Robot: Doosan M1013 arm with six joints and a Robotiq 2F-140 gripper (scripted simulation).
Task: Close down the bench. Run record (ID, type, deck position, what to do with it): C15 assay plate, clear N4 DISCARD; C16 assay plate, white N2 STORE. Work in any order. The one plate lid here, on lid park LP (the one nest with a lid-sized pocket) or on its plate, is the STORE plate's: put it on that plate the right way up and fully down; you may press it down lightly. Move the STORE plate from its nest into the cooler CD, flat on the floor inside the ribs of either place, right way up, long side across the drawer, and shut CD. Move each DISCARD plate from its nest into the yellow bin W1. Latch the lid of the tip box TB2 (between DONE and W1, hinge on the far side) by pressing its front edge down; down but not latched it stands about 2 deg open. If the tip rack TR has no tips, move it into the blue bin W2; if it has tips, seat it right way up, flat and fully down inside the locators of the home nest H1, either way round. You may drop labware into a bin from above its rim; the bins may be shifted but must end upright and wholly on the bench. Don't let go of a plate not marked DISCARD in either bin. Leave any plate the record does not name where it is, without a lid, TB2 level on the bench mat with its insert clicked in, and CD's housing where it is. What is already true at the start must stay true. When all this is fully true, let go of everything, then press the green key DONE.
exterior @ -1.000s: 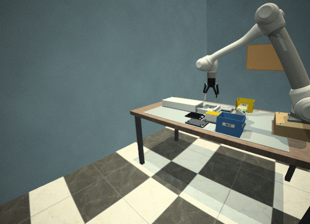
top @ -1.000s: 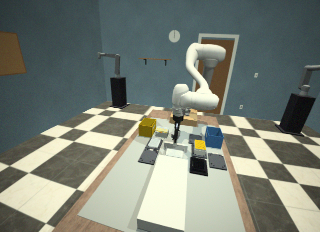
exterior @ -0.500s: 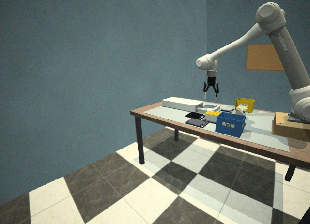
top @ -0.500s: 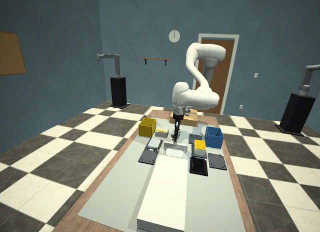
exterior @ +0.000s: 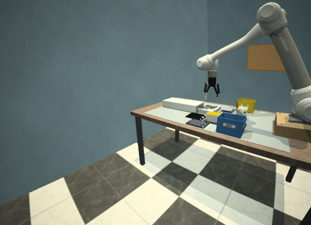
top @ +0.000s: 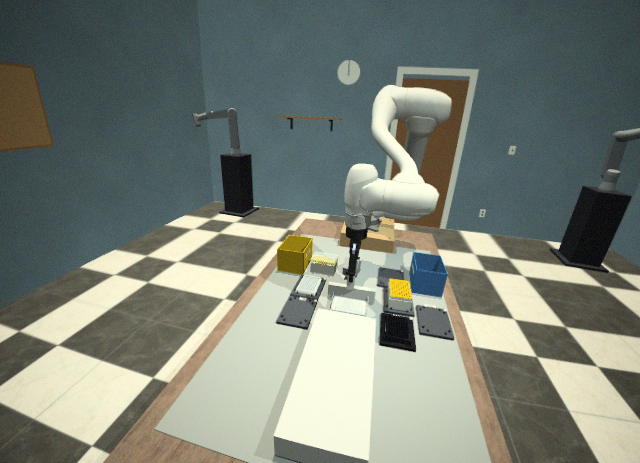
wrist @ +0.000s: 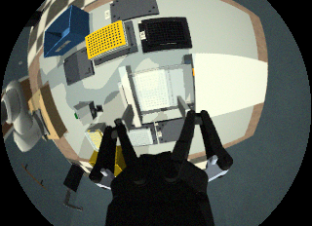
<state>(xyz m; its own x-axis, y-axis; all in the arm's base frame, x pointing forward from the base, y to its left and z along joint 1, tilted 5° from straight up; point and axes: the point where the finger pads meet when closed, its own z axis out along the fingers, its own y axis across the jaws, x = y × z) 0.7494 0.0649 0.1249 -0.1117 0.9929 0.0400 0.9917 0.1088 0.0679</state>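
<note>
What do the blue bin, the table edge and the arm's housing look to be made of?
Blue bin: probably moulded plastic, with thin uniform matte walls and a stuck-on label. Table edge: wood or wood veneer, brown with faint grain. Arm housing: smooth, glossy white shell with soft highlights; painted metal or plastic, cannot tell which.
</note>
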